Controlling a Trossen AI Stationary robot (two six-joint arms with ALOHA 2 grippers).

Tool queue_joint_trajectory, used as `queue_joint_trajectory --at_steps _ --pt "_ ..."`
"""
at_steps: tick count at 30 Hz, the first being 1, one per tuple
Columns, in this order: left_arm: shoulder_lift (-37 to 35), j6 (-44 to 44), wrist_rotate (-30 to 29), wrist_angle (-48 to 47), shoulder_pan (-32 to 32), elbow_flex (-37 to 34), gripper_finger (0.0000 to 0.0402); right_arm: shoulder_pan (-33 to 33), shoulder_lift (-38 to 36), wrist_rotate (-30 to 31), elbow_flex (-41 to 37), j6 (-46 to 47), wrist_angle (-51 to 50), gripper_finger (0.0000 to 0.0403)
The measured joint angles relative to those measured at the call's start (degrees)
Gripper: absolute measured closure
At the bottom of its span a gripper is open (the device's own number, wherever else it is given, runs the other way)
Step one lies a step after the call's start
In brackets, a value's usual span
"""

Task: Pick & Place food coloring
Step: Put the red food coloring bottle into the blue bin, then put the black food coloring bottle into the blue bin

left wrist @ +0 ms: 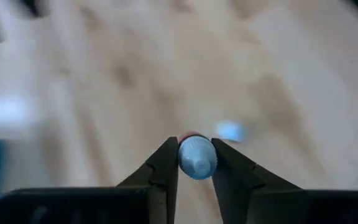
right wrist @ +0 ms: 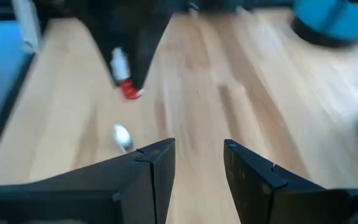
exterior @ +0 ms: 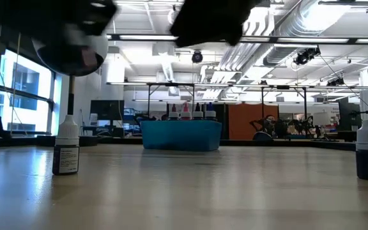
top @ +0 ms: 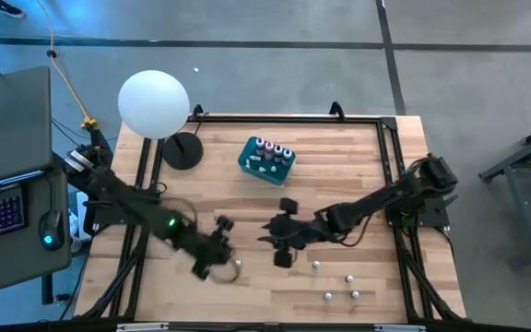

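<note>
My left gripper is near the table's front middle, shut on a tiny food coloring bottle with a red body and white cap. It also shows in the right wrist view, lifted above the wood. My right gripper is just to its right, open and empty. The teal tub stands at the far middle with several bottles upright in it. Several loose bottles stand on their bases at the front right. One is dark-bodied. My left gripper pinches the bottle between its two fingers, on the bottle's sides by the white cap. The cap end faces the wrist camera. The fingers come from above, pointing down. The bottle is lifted clear of the table and tilted, its red body end lowest.
A big white ball on a dark round stand is at the far left. One small bottle stands on the wood under the left gripper. A black frame runs round the table's edges. Bare wood lies between the tub and the grippers.
</note>
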Motion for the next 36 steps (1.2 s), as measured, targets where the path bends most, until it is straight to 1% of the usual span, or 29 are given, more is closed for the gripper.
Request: queue_joint_trajectory --at_steps 2,4,7,10,12,15,19,22,24,26,28,30,33,36 --pt "0.0 5.0 0.1 -0.1 4.8 1.6 0.0336 1.1 -3.1 3.4 0.0 4.9 -7.9 0.0275" --pt "0.0 9.5 1.6 0.3 9.8 3.0 0.0336 2.4 -5.5 6.9 0.0 10.5 -15.4 0.0275" --pt "0.0 14.2 3.7 1.2 18.1 4.3 0.0331 4.9 -8.0 12.5 0.0 18.3 -23.7 0.0275" --pt "0.2 16.2 4.1 3.6 27.0 4.3 0.0326 7.2 -8.8 15.6 0.0 23.5 -29.4 0.0275" --pt "1.4 16.5 5.3 5.3 33.1 4.4 0.0325 8.4 -8.8 16.3 0.0 25.9 -31.6 0.0275" --pt "3.2 13.9 8.8 4.7 41.1 4.3 0.0324 10.1 -8.5 17.4 0.0 27.6 -32.0 0.0275" --pt "6.5 10.1 12.4 5.0 49.5 4.3 0.0324 11.6 -8.4 19.7 0.0 27.2 -31.5 0.0275" --pt "9.8 10.0 12.6 5.9 53.5 4.3 0.0324 12.1 -8.4 21.7 0.0 26.8 -31.3 0.0275" --pt "11.5 9.0 12.7 7.2 55.3 4.3 0.0324 11.9 -8.4 20.9 0.0 26.9 -31.3 0.0275" --pt "13.1 7.6 12.6 9.1 56.2 4.3 0.0323 11.9 -8.4 19.9 0.0 26.9 -31.3 0.0275" --pt "13.7 6.1 12.5 9.1 56.7 4.3 0.0323 11.9 -8.4 19.8 0.0 27.0 -31.1 0.0275" --pt "14.1 6.6 12.4 10.5 56.7 4.3 0.0322 11.9 -8.4 19.8 0.0 27.0 -31.1 0.0275" --pt "14.4 7.5 12.3 10.6 56.7 4.3 0.0309 11.9 -8.4 19.8 0.0 27.0 -31.1 0.0275" --pt "14.4 8.4 12.1 11.2 56.7 4.3 0.0281 11.8 -8.4 19.8 0.0 27.0 -30.4 0.0275"
